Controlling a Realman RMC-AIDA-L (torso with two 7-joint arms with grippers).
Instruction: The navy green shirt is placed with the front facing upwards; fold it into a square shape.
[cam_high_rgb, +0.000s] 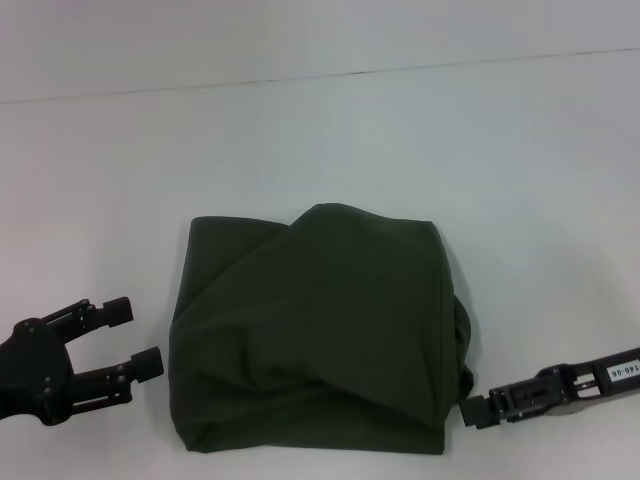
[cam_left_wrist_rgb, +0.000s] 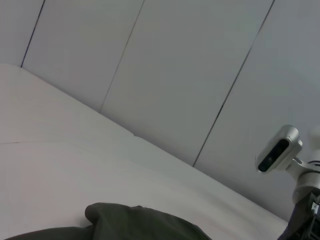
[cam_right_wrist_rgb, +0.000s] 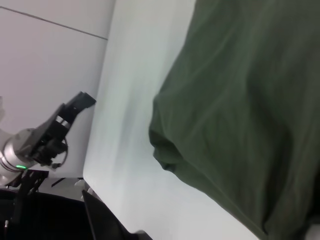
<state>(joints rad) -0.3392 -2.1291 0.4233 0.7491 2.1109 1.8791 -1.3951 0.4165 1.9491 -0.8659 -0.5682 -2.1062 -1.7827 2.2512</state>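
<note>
The navy green shirt (cam_high_rgb: 320, 330) lies folded into a rough, rumpled square in the middle of the white table (cam_high_rgb: 320, 130), plain dark-green side up, no lettering showing. My left gripper (cam_high_rgb: 135, 338) hovers open just off the shirt's left edge, nothing between its fingers. My right gripper (cam_high_rgb: 478, 411) sits low at the shirt's near right corner, just off the cloth. The left wrist view catches a strip of the shirt (cam_left_wrist_rgb: 140, 225). The right wrist view shows the shirt (cam_right_wrist_rgb: 240, 110) up close, with the left gripper (cam_right_wrist_rgb: 67, 117) farther off.
A seam line (cam_high_rgb: 320, 75) crosses the table surface behind the shirt. Grey wall panels (cam_left_wrist_rgb: 175, 75) rise beyond the table's far edge. The right arm's wrist camera (cam_left_wrist_rgb: 277, 150) shows in the left wrist view.
</note>
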